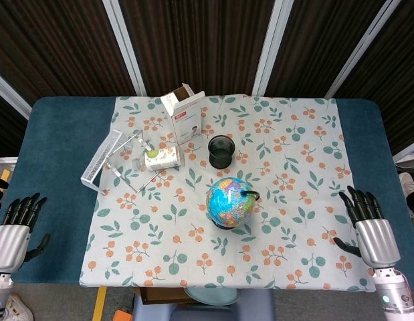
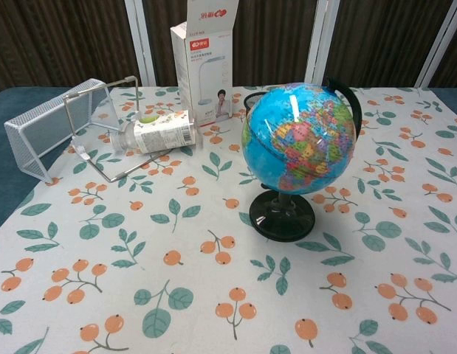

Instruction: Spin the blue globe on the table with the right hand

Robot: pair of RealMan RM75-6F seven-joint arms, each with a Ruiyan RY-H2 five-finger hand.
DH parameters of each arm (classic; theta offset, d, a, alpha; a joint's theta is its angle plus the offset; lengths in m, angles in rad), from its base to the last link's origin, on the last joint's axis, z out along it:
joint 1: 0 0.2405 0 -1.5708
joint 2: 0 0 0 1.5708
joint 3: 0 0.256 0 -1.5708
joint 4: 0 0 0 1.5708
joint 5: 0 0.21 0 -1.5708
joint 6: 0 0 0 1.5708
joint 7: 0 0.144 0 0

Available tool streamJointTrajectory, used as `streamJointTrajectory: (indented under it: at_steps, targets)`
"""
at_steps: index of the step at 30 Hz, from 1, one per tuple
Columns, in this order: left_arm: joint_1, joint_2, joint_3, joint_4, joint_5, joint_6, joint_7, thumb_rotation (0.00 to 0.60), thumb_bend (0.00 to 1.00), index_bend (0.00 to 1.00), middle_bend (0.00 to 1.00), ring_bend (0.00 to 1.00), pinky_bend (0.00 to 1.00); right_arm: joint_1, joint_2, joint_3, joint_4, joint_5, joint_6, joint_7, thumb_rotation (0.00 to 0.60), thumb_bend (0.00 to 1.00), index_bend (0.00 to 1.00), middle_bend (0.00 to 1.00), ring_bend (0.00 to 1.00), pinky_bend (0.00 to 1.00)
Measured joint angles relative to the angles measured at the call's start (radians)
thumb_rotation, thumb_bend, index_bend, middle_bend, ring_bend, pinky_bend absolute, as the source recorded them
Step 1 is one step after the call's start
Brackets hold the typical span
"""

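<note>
Dark slatted panels are closing off the back, and a leaf-and-berry cloth (image 1: 287, 194) is covering the blue desk (image 1: 59, 167). Nearest you, your right hand (image 1: 368, 226) is resting at the desk's right edge, fingers spread, holding nothing; your left hand (image 1: 14, 226) is doing the same at the left edge. Both are sitting well apart from everything, likely parked clear before the reach. Farther in, the blue globe (image 1: 229, 201) is standing upright on its black base near the cloth's middle, its right side facing your right hand unobstructed. Beyond it, a black cup (image 1: 221, 151) is standing; a bottle (image 1: 160, 159) is lying beside a tipped wire rack (image 1: 103, 160), and a carton (image 1: 186, 119) is standing furthest back.
</note>
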Motion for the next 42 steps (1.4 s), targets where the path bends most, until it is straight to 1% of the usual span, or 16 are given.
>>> streamJointTrajectory:
  at_steps: [6, 9, 11, 15, 18, 21, 27, 30, 35, 42]
  targets:
    - [0.005, 0.004, 0.007, -0.013, 0.003, 0.003, 0.008, 0.600, 0.38, 0.00, 0.00, 0.00, 0.00, 0.012, -0.019, -0.002, 0.006, -0.031, 0.001, 0.041, 0.600, 0.02, 0.00, 0.00, 0.00, 0.00]
    - [0.004, 0.006, 0.008, -0.015, 0.006, 0.002, 0.001, 0.600, 0.38, 0.00, 0.00, 0.00, 0.00, 0.035, -0.030, 0.001, -0.004, -0.071, 0.002, 0.085, 0.600, 0.02, 0.00, 0.00, 0.00, 0.00]
    - [0.001, 0.007, 0.008, -0.015, 0.005, -0.006, -0.006, 0.600, 0.38, 0.00, 0.00, 0.00, 0.00, 0.066, -0.033, 0.009, -0.031, -0.096, -0.009, 0.118, 0.600, 0.02, 0.00, 0.00, 0.00, 0.00]
    - [-0.006, 0.012, 0.011, -0.016, 0.000, -0.026, -0.016, 0.600, 0.39, 0.00, 0.00, 0.00, 0.00, 0.143, -0.047, 0.044, -0.103, -0.120, -0.059, 0.126, 0.600, 0.02, 0.00, 0.00, 0.00, 0.00]
    - [-0.009, 0.018, 0.013, -0.018, 0.002, -0.030, -0.028, 0.600, 0.39, 0.00, 0.00, 0.00, 0.00, 0.209, -0.081, 0.084, -0.126, -0.123, -0.108, 0.092, 0.600, 0.02, 0.00, 0.00, 0.00, 0.00]
    - [-0.010, 0.023, 0.015, -0.020, 0.004, -0.032, -0.038, 0.600, 0.39, 0.00, 0.00, 0.00, 0.00, 0.265, -0.110, 0.111, -0.156, -0.102, -0.178, 0.053, 0.600, 0.02, 0.00, 0.00, 0.00, 0.00]
    - [-0.006, 0.034, 0.017, -0.025, 0.005, -0.024, -0.047, 0.600, 0.39, 0.00, 0.00, 0.00, 0.00, 0.351, -0.152, 0.149, -0.261, 0.000, -0.314, -0.027, 0.600, 0.02, 0.00, 0.00, 0.00, 0.00]
    - [-0.002, 0.037, 0.017, -0.027, 0.003, -0.020, -0.049, 0.600, 0.39, 0.00, 0.00, 0.00, 0.00, 0.367, -0.165, 0.155, -0.297, 0.029, -0.337, -0.054, 0.600, 0.02, 0.00, 0.00, 0.00, 0.00]
    - [0.001, 0.040, 0.016, -0.029, -0.003, -0.018, -0.052, 0.600, 0.39, 0.00, 0.00, 0.00, 0.00, 0.376, -0.172, 0.154, -0.311, 0.039, -0.344, -0.061, 0.600, 0.02, 0.00, 0.00, 0.00, 0.00]
    - [-0.003, 0.045, 0.014, -0.038, -0.018, -0.035, -0.048, 0.600, 0.39, 0.00, 0.00, 0.00, 0.00, 0.408, -0.211, 0.165, -0.294, 0.093, -0.363, -0.108, 0.600, 0.02, 0.00, 0.00, 0.00, 0.00]
